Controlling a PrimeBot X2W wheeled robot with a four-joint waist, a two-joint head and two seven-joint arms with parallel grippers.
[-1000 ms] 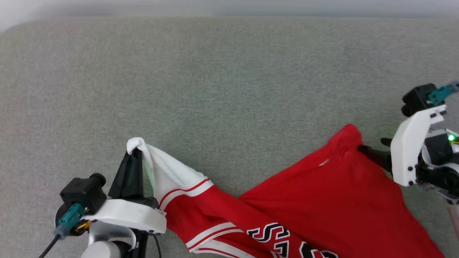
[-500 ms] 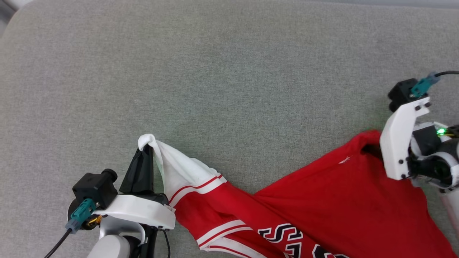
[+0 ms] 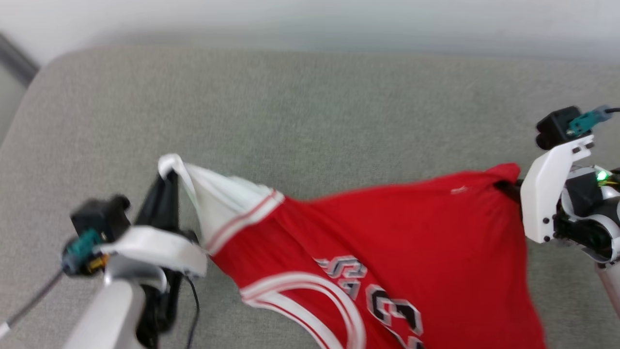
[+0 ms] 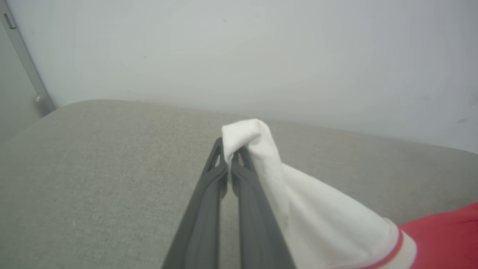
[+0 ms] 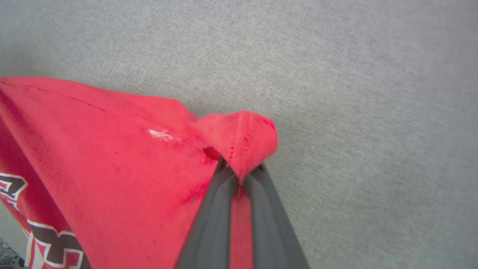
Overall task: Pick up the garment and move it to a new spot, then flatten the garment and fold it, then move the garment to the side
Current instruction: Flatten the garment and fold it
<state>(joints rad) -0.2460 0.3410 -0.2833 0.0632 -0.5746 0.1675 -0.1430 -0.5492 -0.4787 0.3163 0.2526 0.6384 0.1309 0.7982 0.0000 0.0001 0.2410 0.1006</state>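
The left tool (image 3: 167, 178) is clamped on the bunched tip of a white sleeve. The right tool (image 3: 509, 186) is pinched shut on a red corner of the garment (image 3: 387, 232). The shirt hangs stretched between them across the middle of the head view, and its lettering and lower part run off the bottom edge.

Both holds look thin: in each wrist view only a small knob of cloth pokes past the fingertips. If the arms spread any wider, the taut top edge could drag fabric out of one pinch, and the shirt would swing down from the other. The grips are also uneven, a sleeve end on one side and a body corner on the other. Set down like this, the garment would probably land skewed and creased, which makes flattening harder. The part below the frame cannot be seen; it may trail on the surface and tuck under itself during a move.

The grey upholstered surface (image 3: 310, 111) lies bare above the garment, across the centre and upper band of the head view, up to a pale wall (image 3: 310, 19) at the top. Its rounded corner sits at the upper left, beside a dark upright strip (image 3: 17, 60), and the left tool is the one nearer that edge. At the right the surface runs out of frame, so its edge there cannot be told. The widest free room is toward the upper centre.
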